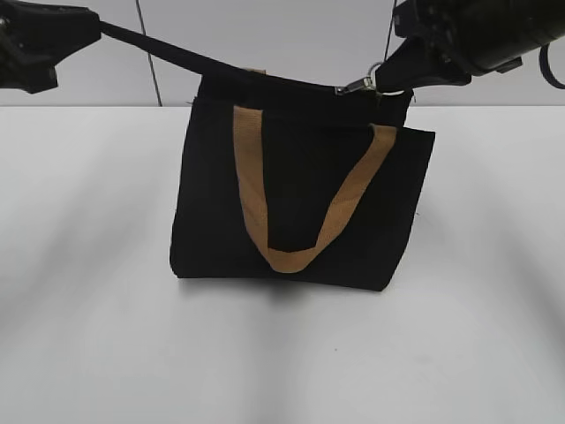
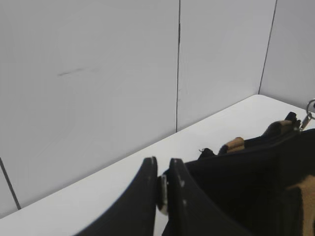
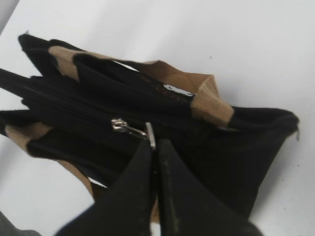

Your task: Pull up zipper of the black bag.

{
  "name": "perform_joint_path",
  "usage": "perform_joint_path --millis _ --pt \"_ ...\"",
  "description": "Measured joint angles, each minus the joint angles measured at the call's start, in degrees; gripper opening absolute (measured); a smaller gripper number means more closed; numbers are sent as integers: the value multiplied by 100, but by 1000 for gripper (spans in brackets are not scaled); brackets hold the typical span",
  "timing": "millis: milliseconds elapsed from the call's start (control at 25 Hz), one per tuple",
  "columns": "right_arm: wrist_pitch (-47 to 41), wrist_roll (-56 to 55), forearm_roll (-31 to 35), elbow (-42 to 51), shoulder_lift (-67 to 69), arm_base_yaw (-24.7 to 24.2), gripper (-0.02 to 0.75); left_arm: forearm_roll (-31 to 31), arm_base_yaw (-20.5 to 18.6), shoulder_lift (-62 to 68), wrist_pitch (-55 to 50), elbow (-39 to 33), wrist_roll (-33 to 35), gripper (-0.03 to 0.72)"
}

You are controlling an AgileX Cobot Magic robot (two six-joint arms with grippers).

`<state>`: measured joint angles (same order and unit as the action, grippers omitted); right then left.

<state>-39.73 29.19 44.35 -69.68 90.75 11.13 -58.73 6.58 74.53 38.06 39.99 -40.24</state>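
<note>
White table [image 1: 88, 336] in front. Black bag [image 1: 300, 212] stands upright mid-table, tan handle [image 1: 300, 256] hanging down its front panel. At the bag's top right, zipper [image 1: 357, 86] pull sits pinched in the right gripper [image 3: 153, 143], jaws clamped together on the tab. Left gripper [image 2: 163, 189] at top left is closed, apparently on the bag's long black top strip; the contact is partly hidden. Grey wall panels [image 2: 98, 73] behind.

No legible text, label, brand, number or sign appears in any view. A small pale patch inside the bag [image 3: 147, 105] is too blurred to read.
</note>
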Motion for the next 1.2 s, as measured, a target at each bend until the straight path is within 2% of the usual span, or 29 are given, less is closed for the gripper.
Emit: perform_joint_path --millis 240,400,720,840,1040,1120,1200 --pt "-213 -31 -246 11 0 -265 -1 116 -58 0 -165 0 0 25" --pt "-234 -129 -393 11 0 -277 -1 122 -58 0 -180 0 0 25" --pt "-224 -19 -87 11 0 -263 17 -184 -68 0 -241 0 0 25" --pt "-146 207 -14 11 -15 -142 117 -194 -98 0 -280 0 0 27" --pt "-67 337 23 11 -19 196 338 -364 -113 18 -296 5 -6 50" --pt "-67 344 23 11 -19 223 394 -388 -113 18 -298 5 -57 90" --pt "-67 344 23 11 -19 231 421 -393 -113 18 -303 5 -252 203"
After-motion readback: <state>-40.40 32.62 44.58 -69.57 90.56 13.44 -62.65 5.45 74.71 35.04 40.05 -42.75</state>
